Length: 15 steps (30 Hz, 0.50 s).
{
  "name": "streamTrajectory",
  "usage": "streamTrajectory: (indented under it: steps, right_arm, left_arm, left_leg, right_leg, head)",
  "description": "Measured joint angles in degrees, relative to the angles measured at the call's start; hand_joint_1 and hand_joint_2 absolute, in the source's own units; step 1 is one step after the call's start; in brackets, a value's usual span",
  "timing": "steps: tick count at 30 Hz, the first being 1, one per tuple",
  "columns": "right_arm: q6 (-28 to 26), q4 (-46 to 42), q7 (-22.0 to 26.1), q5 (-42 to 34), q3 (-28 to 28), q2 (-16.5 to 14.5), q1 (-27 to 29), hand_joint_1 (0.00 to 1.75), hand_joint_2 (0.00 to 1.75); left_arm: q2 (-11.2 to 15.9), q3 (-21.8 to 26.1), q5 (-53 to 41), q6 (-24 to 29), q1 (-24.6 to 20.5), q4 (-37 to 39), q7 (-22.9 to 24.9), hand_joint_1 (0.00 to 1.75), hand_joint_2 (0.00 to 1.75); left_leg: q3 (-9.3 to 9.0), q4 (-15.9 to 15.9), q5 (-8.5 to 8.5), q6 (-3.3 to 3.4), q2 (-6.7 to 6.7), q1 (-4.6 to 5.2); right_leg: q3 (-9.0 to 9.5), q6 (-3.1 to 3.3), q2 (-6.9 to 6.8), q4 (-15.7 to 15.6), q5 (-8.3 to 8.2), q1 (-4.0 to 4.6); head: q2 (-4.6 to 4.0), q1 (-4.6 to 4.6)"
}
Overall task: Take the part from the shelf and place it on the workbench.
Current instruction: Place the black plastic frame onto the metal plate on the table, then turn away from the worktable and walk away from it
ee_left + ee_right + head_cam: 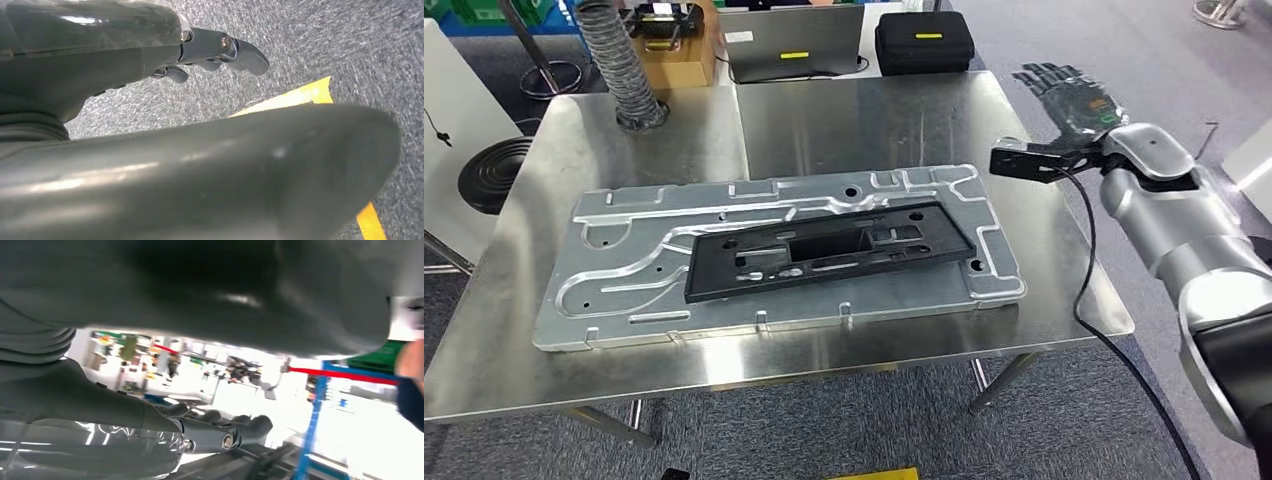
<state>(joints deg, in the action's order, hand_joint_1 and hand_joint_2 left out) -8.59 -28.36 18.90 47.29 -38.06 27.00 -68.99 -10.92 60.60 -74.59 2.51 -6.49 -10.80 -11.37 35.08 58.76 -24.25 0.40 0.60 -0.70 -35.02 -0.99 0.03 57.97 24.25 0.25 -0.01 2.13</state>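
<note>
A long black flat part (824, 250) with cut-outs lies on a large silver machined plate (624, 270) on the steel workbench (874, 120). My right hand (1069, 95) is raised beyond the table's right edge, fingers spread and straight, holding nothing; the same right hand (220, 432) appears in its wrist view with straight fingers. My left hand (220, 50) hangs over grey carpet with its fingers extended and nothing in them.
At the bench's far side stand a ribbed hose (619, 60), a brown box (674, 45), a grey laptop-like case (789, 40) and a black case (924, 40). A black cable (1084, 290) hangs from my right wrist. Yellow floor tape (300, 95) lies below my left hand.
</note>
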Motion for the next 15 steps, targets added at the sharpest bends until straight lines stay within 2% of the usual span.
streamTrajectory:
  steps: [2, 3, 6, 7, 8, 9, 10, 12, 13, 15]
  right_arm:
    - [-1.1, 0.0, -0.9, -0.2, 0.6, 1.3, 0.7, 0.0, 0.0]
    - [-1.8, 0.0, -1.3, -0.4, 1.1, 2.0, 1.2, 0.0, 0.0]
    - [-4.4, 0.0, -2.2, -1.8, 3.0, 4.9, 3.9, 0.0, 0.0]
    - [-5.1, 0.1, -2.3, -2.3, 3.8, 6.1, 5.2, 0.0, 0.0]
    - [-5.6, 0.1, -2.4, -2.6, 4.7, 7.1, 6.5, 0.0, 0.0]
    - [-6.0, 0.2, -2.6, -2.9, 5.6, 8.1, 7.6, 0.0, 0.0]
    - [-6.3, 0.2, -3.0, -3.1, 6.8, 9.1, 8.6, 0.0, 0.0]
    - [-7.3, 0.3, -3.9, -3.6, 9.7, 11.0, 10.7, 0.0, 0.0]
    - [-7.9, 0.4, -4.2, -3.9, 11.5, 12.0, 12.0, 0.0, 0.0]
    - [-9.1, 0.5, -4.3, -4.4, 15.2, 13.9, 15.0, 0.0, 0.0]
  left_arm:
    - [0.0, 0.0, 0.2, -0.2, 0.0, 0.0, 0.0, 0.0, 0.0]
    - [0.0, 0.1, 0.2, -0.2, 0.0, 0.0, 0.1, 0.0, 0.0]
    - [0.0, 0.1, 0.5, -0.4, 0.2, 0.0, 0.1, 0.0, 0.0]
    - [0.0, 0.1, 0.6, -0.4, 0.4, 0.0, 0.1, 0.0, 0.0]
    - [0.0, 0.1, 0.6, -0.4, 0.5, 0.0, 0.1, 0.0, 0.0]
    - [0.0, 0.2, 0.7, -0.4, 0.7, 0.0, 0.1, 0.0, 0.0]
    - [0.0, 0.2, 0.7, -0.4, 0.8, 0.0, 0.1, 0.0, 0.0]
    - [0.1, 0.3, 0.8, -0.4, 0.8, 0.0, -0.1, 0.0, 0.0]
    - [0.1, 0.3, 0.9, -0.4, 0.8, 0.0, -0.2, 0.0, 0.0]
    - [0.1, 0.4, 1.1, -0.5, 0.9, 0.0, -0.6, 0.0, 0.0]
  left_leg:
    - [0.3, 0.7, -0.88, -0.53, -0.08, 0.09]
    - [0.93, 2.4, -2.23, -0.72, -0.13, 0.14]
    - [4.76, 13.0, -8.29, -0.97, -0.25, 0.08]
    - [5.52, 15.6, -9.28, -0.99, -0.26, 0.06]
    - [5.33, 16.1, -9.2, -0.97, -0.26, 0.07]
    - [4.0, 14.2, -8.05, -0.86, -0.26, 0.07]
    - [1.76, 10.5, -6.31, -0.64, -0.25, 0.08]
    - [-2.42, 2.9, -3.89, -0.08, -0.16, 0.21]
    - [-3.46, 0.8, -3.38, 0.19, -0.1, 0.28]
    - [-3.59, -0.1, -3.0, 0.71, -0.01, 0.47]
  right_leg:
    - [0.08, 0.67, -0.15, -0.4, -0.39, -0.35]
    - [0.11, 1.0, -0.27, -0.7, -0.62, -0.54]
    - [-0.06, 1.4, -0.69, -0.8, -0.92, -0.57]
    - [-0.15, 1.39, -0.83, -0.7, -0.97, -0.53]
    - [-0.26, 1.34, -0.93, -0.7, -1.02, -0.5]
    - [-0.37, 1.27, -0.97, -0.5, -1.07, -0.49]
    - [-0.48, 1.17, -0.97, -0.4, -1.13, -0.49]
    - [-0.78, 0.79, -0.96, -0.1, -1.32, -0.34]
    - [-0.94, 0.48, -0.97, 0.0, -1.49, -0.25]
    - [-1.12, -0.32, -1.06, -0.1, -2.01, -0.26]
  head:
    - [-0.01, -0.01]
    - [-0.01, 0.0]
    - [0.0, 0.01]
    - [-0.01, 0.01]
    - [-0.01, 0.01]
    - [-0.01, 0.01]
    - [-0.01, 0.01]
    - [-0.01, 0.01]
    - [-0.01, 0.0]
    - [-0.01, -0.01]
